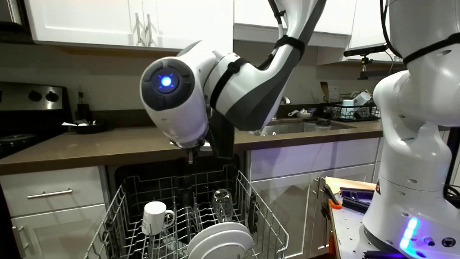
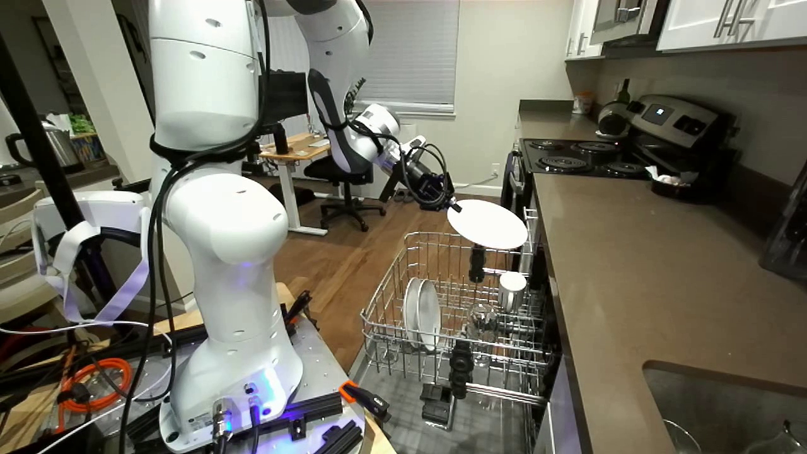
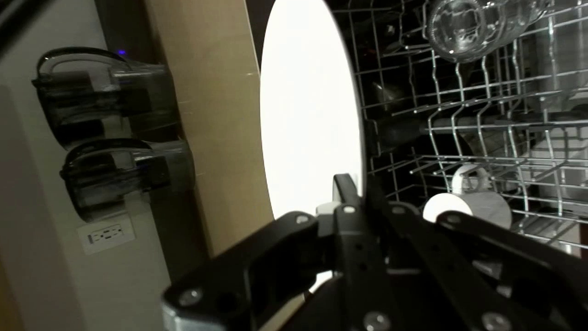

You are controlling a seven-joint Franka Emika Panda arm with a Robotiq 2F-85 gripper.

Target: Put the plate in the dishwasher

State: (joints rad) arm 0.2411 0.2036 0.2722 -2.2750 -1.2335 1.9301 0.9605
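Note:
The white plate [image 2: 487,224] is held in the air above the dishwasher rack, tilted, near the counter edge. It fills the middle of the wrist view [image 3: 310,105] as a narrow bright oval. My gripper [image 3: 356,188] is shut on the plate's rim, one finger on each face; in an exterior view the gripper [image 2: 455,207] is at the plate's near edge. The wrist hides most of the plate in an exterior view, where my gripper [image 1: 190,156] points mostly sideways. The dishwasher [image 1: 264,205] is open with its wire rack pulled out, also seen in an exterior view [image 2: 384,284].
Two white plates [image 2: 421,312] stand upright in the rack. A white mug [image 1: 153,217] and a clear upside-down glass [image 1: 222,205] are also in the rack. The brown counter [image 2: 630,265] runs beside it. The stove [image 2: 577,157] is at the counter's far end.

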